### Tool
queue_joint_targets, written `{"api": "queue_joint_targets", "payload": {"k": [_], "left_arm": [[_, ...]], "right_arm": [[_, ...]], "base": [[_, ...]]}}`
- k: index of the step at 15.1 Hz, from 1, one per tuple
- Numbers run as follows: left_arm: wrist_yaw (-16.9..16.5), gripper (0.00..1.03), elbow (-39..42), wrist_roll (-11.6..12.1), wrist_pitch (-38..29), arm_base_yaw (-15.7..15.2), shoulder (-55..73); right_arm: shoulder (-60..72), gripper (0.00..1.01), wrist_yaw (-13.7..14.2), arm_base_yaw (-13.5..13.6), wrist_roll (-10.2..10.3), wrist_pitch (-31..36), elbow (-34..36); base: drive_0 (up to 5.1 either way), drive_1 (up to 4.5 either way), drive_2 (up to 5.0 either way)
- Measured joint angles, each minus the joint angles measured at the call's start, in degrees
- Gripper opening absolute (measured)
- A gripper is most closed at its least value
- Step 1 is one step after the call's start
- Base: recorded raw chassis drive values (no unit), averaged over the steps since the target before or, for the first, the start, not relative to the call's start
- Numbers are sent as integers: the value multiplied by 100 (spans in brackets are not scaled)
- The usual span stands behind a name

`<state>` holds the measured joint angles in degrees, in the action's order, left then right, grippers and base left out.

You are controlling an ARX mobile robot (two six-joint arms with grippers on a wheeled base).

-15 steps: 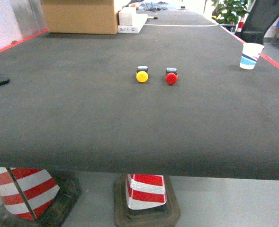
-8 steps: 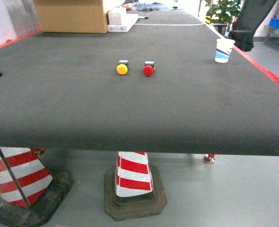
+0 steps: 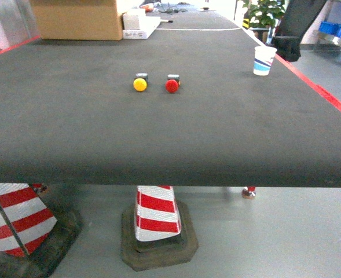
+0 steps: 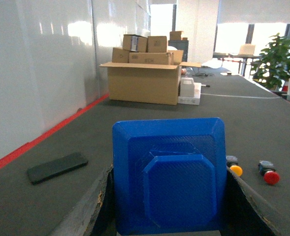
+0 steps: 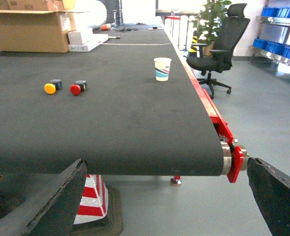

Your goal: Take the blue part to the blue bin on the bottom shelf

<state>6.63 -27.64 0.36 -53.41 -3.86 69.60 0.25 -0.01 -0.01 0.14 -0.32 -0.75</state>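
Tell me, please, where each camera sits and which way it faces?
Head: above the table's near edge, looking down its length; no robot parts show.
Left wrist: behind the left gripper, shut on the blue part.
Right wrist: off the table's corner; open right gripper.
All share the yellow button and red button.
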Motion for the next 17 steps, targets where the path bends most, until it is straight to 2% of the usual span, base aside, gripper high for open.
{"api": "queue_joint_targets", "payload": {"k": [17], "left_arm": [[-2,45,0,0,-7,7,2]], "right_arm": [[0,98,0,0,0,0,0]], "base": [[0,0,0]]}}
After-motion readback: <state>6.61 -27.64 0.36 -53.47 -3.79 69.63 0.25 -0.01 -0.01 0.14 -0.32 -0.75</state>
